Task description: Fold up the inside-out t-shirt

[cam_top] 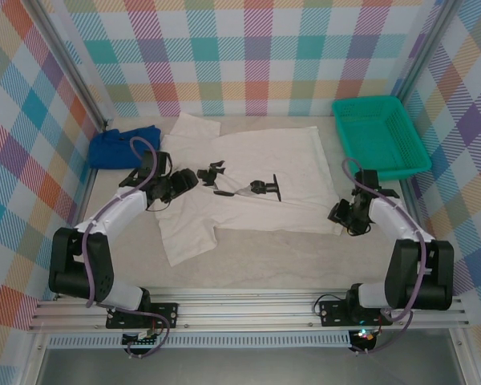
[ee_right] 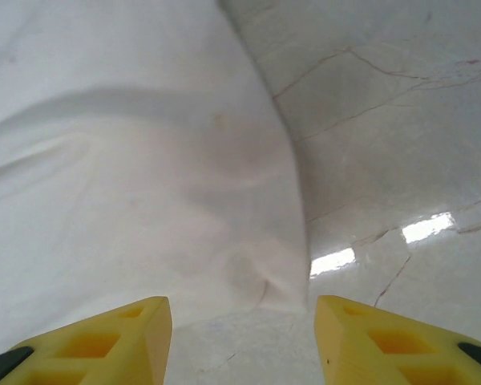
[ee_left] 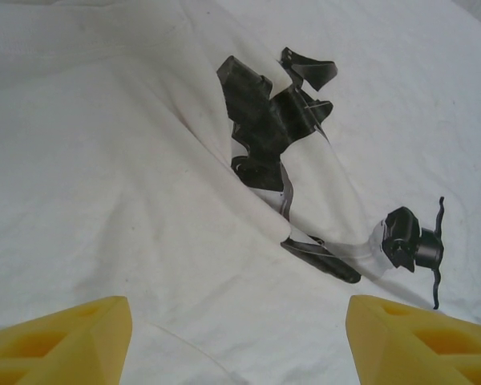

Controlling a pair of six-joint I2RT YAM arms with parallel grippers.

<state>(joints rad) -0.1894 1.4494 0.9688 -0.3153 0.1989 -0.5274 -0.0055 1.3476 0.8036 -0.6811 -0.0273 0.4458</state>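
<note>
White cotton of the inside-out t-shirt [cam_top: 293, 160] was seen spread flat on the table [cam_top: 264, 261], long axis running left to right, its sleeve end under the wide-parted left fingers [ee_left: 64, 337] and its near hem corner just ahead of the wide-parted right fingers [ee_right: 377, 337].

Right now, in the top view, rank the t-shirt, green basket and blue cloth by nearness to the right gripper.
1. The t-shirt, its edge beside the right gripper.
2. The green basket, back right.
3. The blue cloth, far left.
</note>
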